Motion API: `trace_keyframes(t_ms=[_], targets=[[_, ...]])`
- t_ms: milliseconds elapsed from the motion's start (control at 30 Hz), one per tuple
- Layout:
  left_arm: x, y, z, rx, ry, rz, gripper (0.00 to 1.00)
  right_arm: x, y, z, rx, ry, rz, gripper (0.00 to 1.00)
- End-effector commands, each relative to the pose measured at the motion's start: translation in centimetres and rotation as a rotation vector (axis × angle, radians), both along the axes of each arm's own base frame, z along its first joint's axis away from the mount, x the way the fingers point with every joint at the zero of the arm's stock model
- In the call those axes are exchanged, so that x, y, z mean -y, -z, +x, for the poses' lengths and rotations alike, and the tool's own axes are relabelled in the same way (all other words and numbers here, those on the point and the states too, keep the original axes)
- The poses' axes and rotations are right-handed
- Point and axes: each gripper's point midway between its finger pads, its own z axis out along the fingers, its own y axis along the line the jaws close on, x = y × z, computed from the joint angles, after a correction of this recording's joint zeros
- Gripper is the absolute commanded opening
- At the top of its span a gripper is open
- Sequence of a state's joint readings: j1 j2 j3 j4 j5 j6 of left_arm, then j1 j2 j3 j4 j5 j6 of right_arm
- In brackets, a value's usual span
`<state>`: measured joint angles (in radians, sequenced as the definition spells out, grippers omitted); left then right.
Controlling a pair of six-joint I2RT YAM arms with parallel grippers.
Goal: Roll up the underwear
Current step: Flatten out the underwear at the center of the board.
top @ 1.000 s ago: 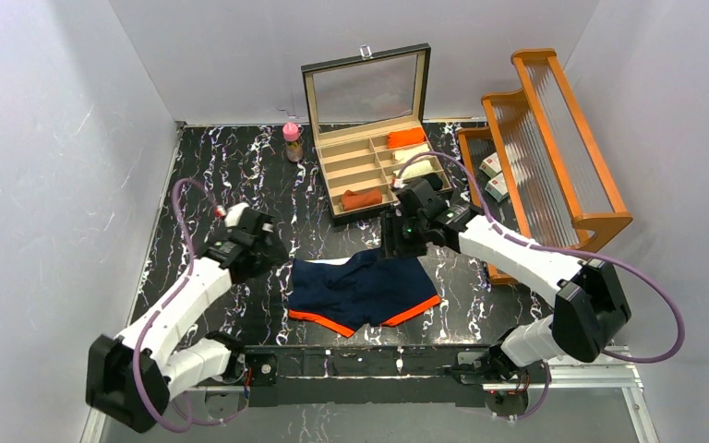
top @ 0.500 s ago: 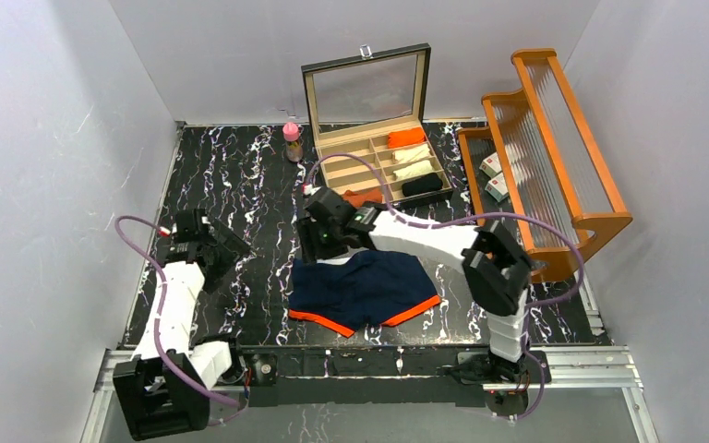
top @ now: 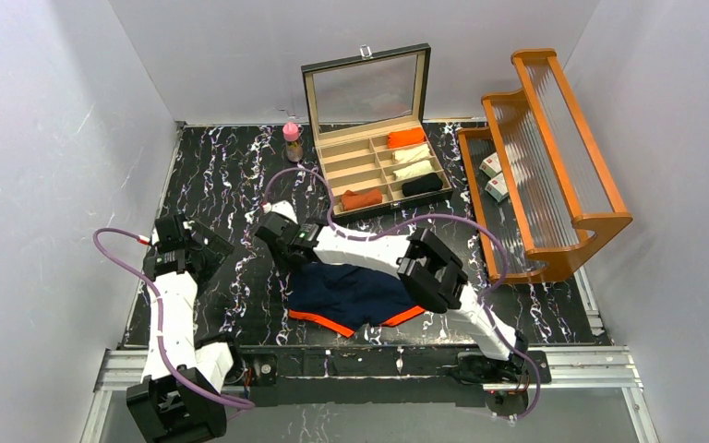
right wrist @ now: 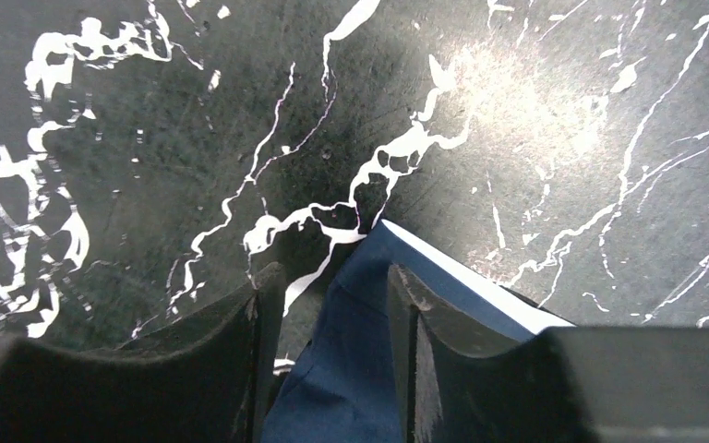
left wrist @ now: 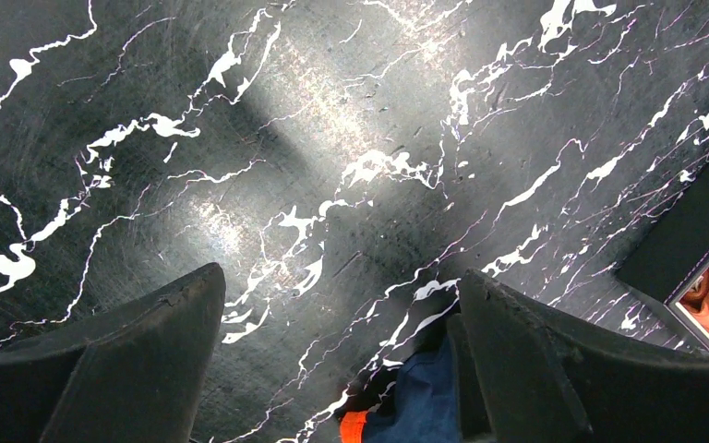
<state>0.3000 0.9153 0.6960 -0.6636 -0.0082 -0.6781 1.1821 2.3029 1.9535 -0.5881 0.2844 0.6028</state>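
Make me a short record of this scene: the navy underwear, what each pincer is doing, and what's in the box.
navy underwear: spread flat on the table, not rolled
right pincer: open, fingers either side of the underwear's far left corner
left pincer: open wide over bare table, holding nothing
compartment box: lid up, rolled garments inside, including a rust-orange roll

navy underwear [top: 351, 295] flat; rust-orange underwear [top: 362, 198] rolled, boxed.
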Motion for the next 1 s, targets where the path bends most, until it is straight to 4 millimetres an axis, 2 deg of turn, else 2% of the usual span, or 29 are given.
trace_keyframes(t_ms=[0,167,233,367,433,467,567,700,767,833,967], targets=[[-0.4,-0.4,-0.6,-0.008,-0.003,0.022,0.95,1.2,2.1,-0.3,0.077,0.029,-0.142,0.51],[-0.2,-0.5,-0.6,-0.001,0.001,0.019,0.95,2.2,4.1,0.0,0.105,0.046,-0.226,0.48],[-0.2,-0.6,-0.6,0.003,0.001,0.021,0.95,2.5,4.7,0.0,0.105,0.045,-0.244,0.43],[-0.2,-0.6,-0.6,0.005,0.004,0.018,0.95,3.1,5.1,0.2,0.12,0.031,-0.269,0.14],[-0.1,-0.7,-0.6,0.007,0.004,0.018,0.95,2.9,4.1,0.6,0.133,0.025,-0.267,0.01],[-0.1,-0.7,-0.6,0.008,0.003,0.018,0.95,2.6,3.2,0.9,0.142,0.018,-0.253,0.01],[-0.3,-0.8,-0.7,0.009,-0.004,0.026,0.95,0.5,-1.8,1.1,0.164,-0.034,-0.137,0.01],[-1.1,-1.3,-0.9,0.031,-0.04,0.07,0.95,-3.0,-13.0,-0.8,0.167,-0.161,0.177,0.01],[-1.2,-1.4,-0.9,0.036,-0.053,0.072,0.95,-3.9,-18.7,-2.4,0.16,-0.233,0.332,0.01],[-1.2,-1.3,-0.9,0.032,-0.057,0.071,0.95,-3.9,-23.5,-3.9,0.158,-0.29,0.455,0.01],[-1.8,-1.6,-1.2,0.026,-0.084,0.095,0.95,-1.4,-30.1,-4.6,0.2,-0.297,0.57,0.01]])
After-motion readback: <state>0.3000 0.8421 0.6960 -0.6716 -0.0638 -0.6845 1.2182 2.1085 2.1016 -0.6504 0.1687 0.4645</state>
